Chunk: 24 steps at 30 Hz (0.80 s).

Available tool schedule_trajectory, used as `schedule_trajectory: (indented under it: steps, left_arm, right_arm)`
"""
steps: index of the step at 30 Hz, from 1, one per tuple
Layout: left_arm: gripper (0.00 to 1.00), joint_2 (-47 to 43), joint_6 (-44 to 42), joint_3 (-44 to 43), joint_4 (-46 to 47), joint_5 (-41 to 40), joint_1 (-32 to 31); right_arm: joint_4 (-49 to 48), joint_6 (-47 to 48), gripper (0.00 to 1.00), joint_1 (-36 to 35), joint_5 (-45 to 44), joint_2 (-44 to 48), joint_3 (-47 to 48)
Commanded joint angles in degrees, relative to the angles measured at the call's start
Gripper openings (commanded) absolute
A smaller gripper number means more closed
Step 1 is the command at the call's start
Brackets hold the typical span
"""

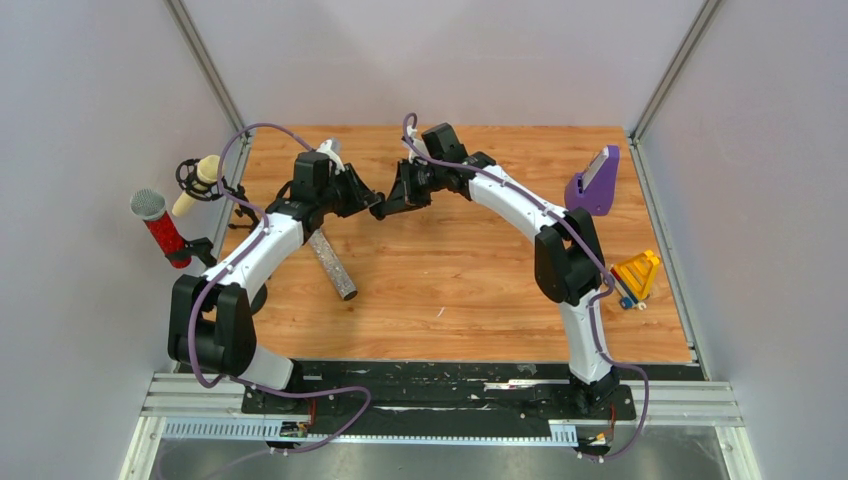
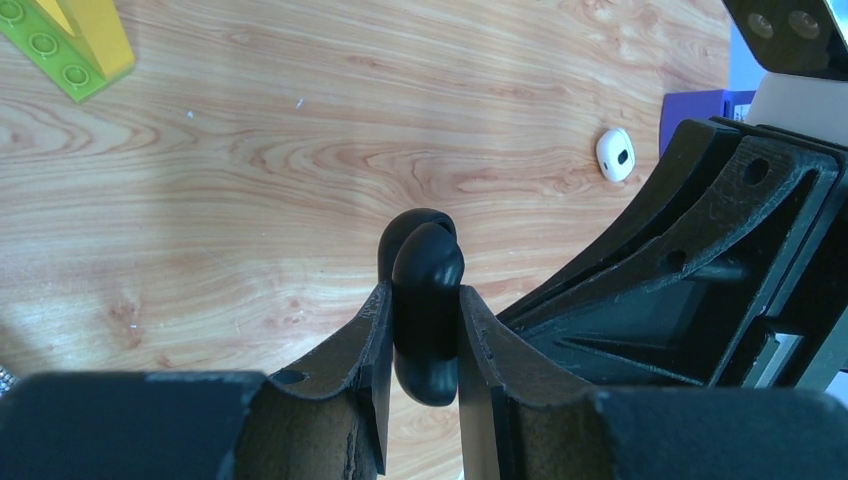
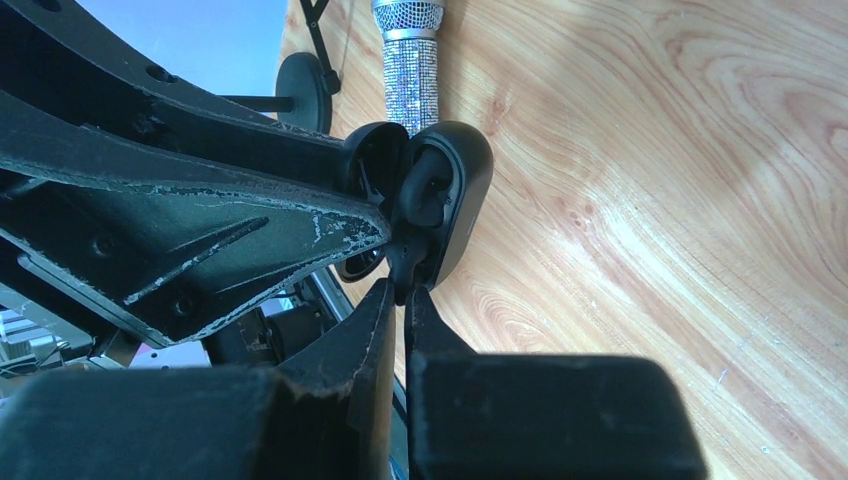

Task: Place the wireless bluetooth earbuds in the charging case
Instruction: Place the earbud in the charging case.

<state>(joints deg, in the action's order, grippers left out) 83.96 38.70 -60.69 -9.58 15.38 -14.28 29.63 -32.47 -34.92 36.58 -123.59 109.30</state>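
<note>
My left gripper [image 1: 372,207] [image 2: 422,305] is shut on a black pebble-shaped charging case [image 2: 426,300], held on edge above the table. In the right wrist view the case [image 3: 455,190] is open, its lid [image 3: 372,165] swung back. My right gripper [image 1: 392,206] [image 3: 402,290] is shut on a tiny black earbud [image 3: 404,262], whose tip is at the mouth of the case's cavity. A small white rounded piece with a dark oval spot [image 2: 614,154] lies on the table beyond; I cannot tell whether it is a case or a bud. The other earbuds are out of view.
A glittery silver microphone [image 1: 332,262] lies on the wood under the left arm. Red [image 1: 160,225] and cream [image 1: 200,180] microphones stand at the left edge. A purple stand [image 1: 595,180] and a yellow toy [image 1: 637,275] sit at the right. A thin white sliver [image 1: 437,312] lies in the middle.
</note>
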Motion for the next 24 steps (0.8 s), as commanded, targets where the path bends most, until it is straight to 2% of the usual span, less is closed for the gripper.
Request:
schedule_trajectory:
  steps: [1,8,24]
  left_arm:
    - [0.2,-2.0,0.4,-0.7,2.2,0.4,-0.5]
    - [0.2,-1.8,0.2,-0.5,2.4,0.4,-0.5]
    - [0.2,-1.7,-0.2,-0.3,2.9,0.2,-0.5]
  right_arm:
    - [-1.2,0.3,0.07,-0.3,-0.3,-0.9,2.6]
    - [-1.2,0.8,0.18,-0.7,0.0,-0.8,2.8]
    - [-1.2,2.0,0.22,-0.8,0.7,1.6,2.4]
